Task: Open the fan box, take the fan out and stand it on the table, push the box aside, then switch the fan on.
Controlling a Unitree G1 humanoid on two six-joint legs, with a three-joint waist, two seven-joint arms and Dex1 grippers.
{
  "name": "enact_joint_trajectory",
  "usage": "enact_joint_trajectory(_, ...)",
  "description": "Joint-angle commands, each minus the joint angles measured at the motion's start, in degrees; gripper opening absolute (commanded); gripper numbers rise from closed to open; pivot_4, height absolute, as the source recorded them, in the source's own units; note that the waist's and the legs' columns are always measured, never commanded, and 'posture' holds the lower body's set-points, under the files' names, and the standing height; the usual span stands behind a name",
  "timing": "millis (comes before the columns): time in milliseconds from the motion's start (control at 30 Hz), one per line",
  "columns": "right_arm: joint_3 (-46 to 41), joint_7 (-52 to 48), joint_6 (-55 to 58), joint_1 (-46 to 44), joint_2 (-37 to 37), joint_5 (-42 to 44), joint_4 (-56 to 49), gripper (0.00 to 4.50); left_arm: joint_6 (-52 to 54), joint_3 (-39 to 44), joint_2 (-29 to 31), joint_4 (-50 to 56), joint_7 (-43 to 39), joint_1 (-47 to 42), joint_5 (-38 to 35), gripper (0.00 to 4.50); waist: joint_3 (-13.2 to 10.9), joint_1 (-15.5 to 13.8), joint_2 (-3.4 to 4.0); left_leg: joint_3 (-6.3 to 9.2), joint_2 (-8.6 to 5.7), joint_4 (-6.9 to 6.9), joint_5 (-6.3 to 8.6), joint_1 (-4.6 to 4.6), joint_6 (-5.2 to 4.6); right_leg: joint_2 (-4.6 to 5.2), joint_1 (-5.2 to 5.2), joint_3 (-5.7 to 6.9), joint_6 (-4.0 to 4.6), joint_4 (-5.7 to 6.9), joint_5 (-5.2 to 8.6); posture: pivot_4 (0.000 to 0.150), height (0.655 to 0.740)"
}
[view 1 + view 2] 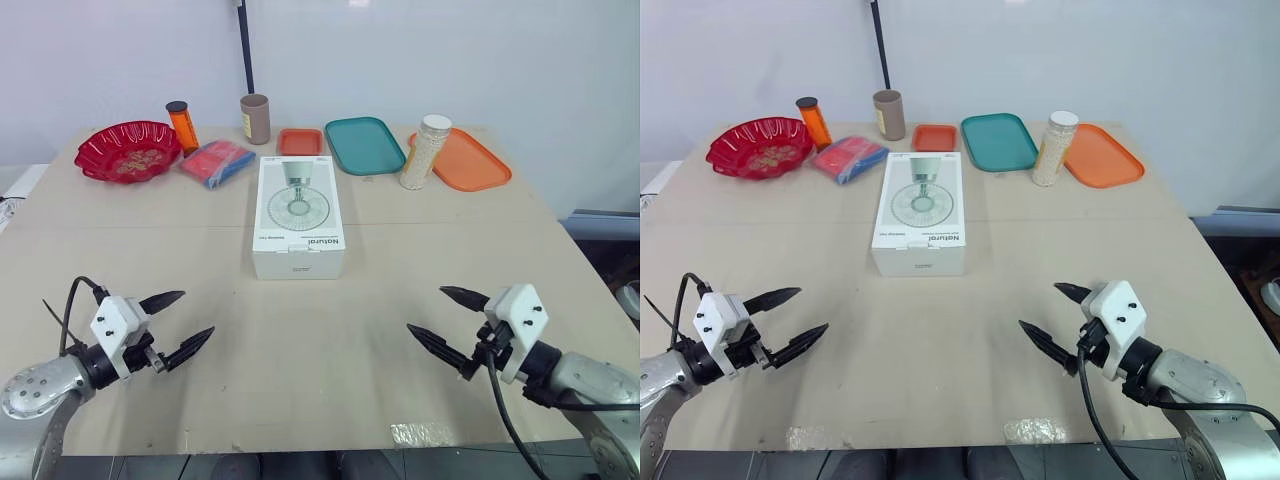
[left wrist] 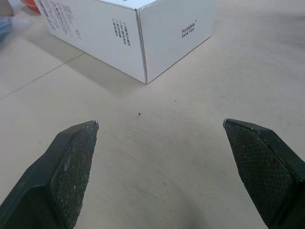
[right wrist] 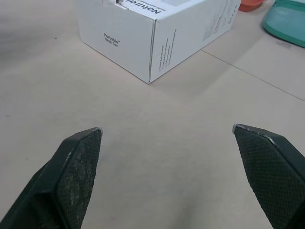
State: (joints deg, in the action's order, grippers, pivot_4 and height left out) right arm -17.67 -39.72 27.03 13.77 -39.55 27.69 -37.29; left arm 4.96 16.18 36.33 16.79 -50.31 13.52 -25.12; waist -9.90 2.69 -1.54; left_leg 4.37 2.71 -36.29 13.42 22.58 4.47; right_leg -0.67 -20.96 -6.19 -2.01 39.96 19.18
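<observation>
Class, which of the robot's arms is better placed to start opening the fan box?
Left, narrowly: left gripper and right gripper both hang open short of the fan box, which lies slightly toward the left.

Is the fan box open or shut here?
Shut: the fan box lies flat on the table, printed top flush, no flap lifted; left gripper and right gripper sit open, short of it.

Bare table (image 1: 330,350) between my left gripper (image 1: 197,312) and right gripper (image 1: 425,309), both spread wide, and clear on up to the near face of the fan box (image 1: 297,217). Open tabletop along both long sides of the box. Far end crowded: small orange tray (image 1: 300,141) and teal tray (image 1: 364,144) just behind it, red-and-blue packet (image 1: 216,162) near its far left corner.
</observation>
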Motion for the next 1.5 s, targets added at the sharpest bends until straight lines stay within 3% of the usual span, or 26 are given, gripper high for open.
enact_joint_trajectory(33,-0.59,-0.7,-0.81,-1.5,-0.9,0.23,0.27,4.5,-0.26,0.69,-0.26,1.56,0.75,-0.06,-0.41,4.47,0.0,0.02,0.0,0.0,0.0,0.0,0.0,0.0,0.0,0.0,0.0,0.0,0.0,0.0,0.0,0.15,0.74)
enact_joint_trajectory(267,0.44,-0.64,-0.69,-2.65,-0.68,0.0,0.63,4.5,10.28,1.44,3.53,2.49,4.16,-8.12,-3.62,4.47,-0.01,-0.1,-0.02,0.04,-0.02,-0.04,-0.01,0.0,0.01,0.0,0.02,0.06,0.0,0.03,-0.02,0.15,0.74)
enact_joint_trajectory(400,1.26,-0.5,-0.57,-4.49,-0.75,-0.04,1.25,4.5,21.06,-0.2,4.72,4.84,8.02,-18.68,-9.18,4.47,-0.02,-0.07,-0.03,0.06,-0.02,-0.04,-0.01,0.04,0.01,0.01,0.02,0.08,-0.03,0.02,-0.01,0.15,0.74)
enact_joint_trajectory(633,2.16,0.05,-0.73,-6.37,-0.51,-0.51,1.34,4.5,27.55,-7.66,0.3,3.74,15.78,-33.49,-6.38,4.47,-0.03,-0.08,-0.04,0.07,-0.04,-0.04,-0.01,0.06,0.01,0.02,0.01,0.08,-0.03,0.02,-0.01,0.15,0.74)
enact_joint_trajectory(700,2.44,0.31,-0.79,-6.5,-0.33,-0.75,1.18,4.5,29.63,-9.99,-1.33,2.5,18.12,-37.17,-5.33,4.23,-0.04,-0.07,-0.03,0.07,-0.04,-0.04,-0.01,0.05,0.01,0.01,0.01,0.08,-0.02,0.02,-0.01,0.15,0.74)
enact_joint_trajectory(767,2.55,0.51,-0.94,-6.54,-0.22,-0.97,1.07,4.5,32.93,-12.68,-1.94,2.49,19.11,-39.8,-4.88,3.66,-0.06,-0.11,-0.05,0.11,-0.05,-0.07,-0.02,0.05,0.04,0.0,0.02,0.1,-0.01,0.04,-0.03,0.15,0.74)
enact_joint_trajectory(867,2.87,0.82,-1.04,-6.5,-0.04,-1.24,0.77,4.5,37.88,-14.51,-4.47,1.77,22.36,-43.83,-5.23,2.46,-0.07,-0.11,-0.06,0.11,-0.07,-0.11,-0.02,0.06,0.03,0.01,0.04,0.09,-0.03,0.03,-0.04,0.15,0.74)
enact_joint_trajectory(900,3.01,0.97,-0.95,-6.46,0.04,-1.21,0.56,4.5,39.55,-14.76,-5.52,1.37,23.87,-45.2,-5.3,2.37,-0.07,-0.11,-0.06,0.13,-0.07,-0.1,-0.02,0.07,0.03,0.01,0.04,0.11,-0.04,0.03,-0.04,0.15,0.74)
enact_joint_trajectory(1133,3.38,1.35,-1.06,-6.18,0.05,-1.24,0.06,4.5,45.96,-15.26,-8.22,0.26,27.58,-49.68,-5.12,0.18,-0.09,-0.07,-0.1,0.16,-0.08,-0.13,-0.02,0.08,0.03,0.0,0.04,0.12,-0.03,0.04,-0.04,0.15,0.74)
enact_joint_trajectory(1500,4.79,3.04,1.61,-8.02,0.03,-0.17,-1.45,4.5,39.99,-21.88,-12.36,-11.46,29.31,-51.92,5.2,0.08,-0.09,-0.28,-0.11,0.2,-0.13,-0.14,-0.04,0.12,0.07,0.04,0.05,0.16,-0.05,0.04,-0.04,0.15,0.74)
